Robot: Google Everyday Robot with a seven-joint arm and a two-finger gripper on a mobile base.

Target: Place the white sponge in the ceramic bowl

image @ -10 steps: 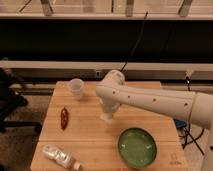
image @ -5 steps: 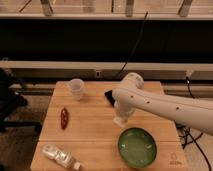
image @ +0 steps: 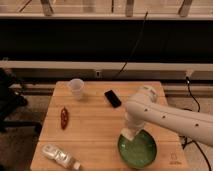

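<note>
Gripper (image: 131, 131) grasping white sponge (image: 128, 134); hovering over ceramic bowl (image: 145, 155) rim near worktop's front-right corner; positioned for dropping in.

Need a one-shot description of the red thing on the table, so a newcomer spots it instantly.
On the wooden table, look along the left side, below the translucent cup and above the clear bottle. The small dark red chili-shaped item lies there alone, far from the end effector at the green bowl; nothing else is red.

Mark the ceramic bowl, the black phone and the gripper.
ceramic bowl (image: 143, 152): camera view, bare green inside.
black phone (image: 112, 98): camera view, middle of its face.
gripper (image: 129, 133): camera view, tip above the bowl's left rim.
</note>
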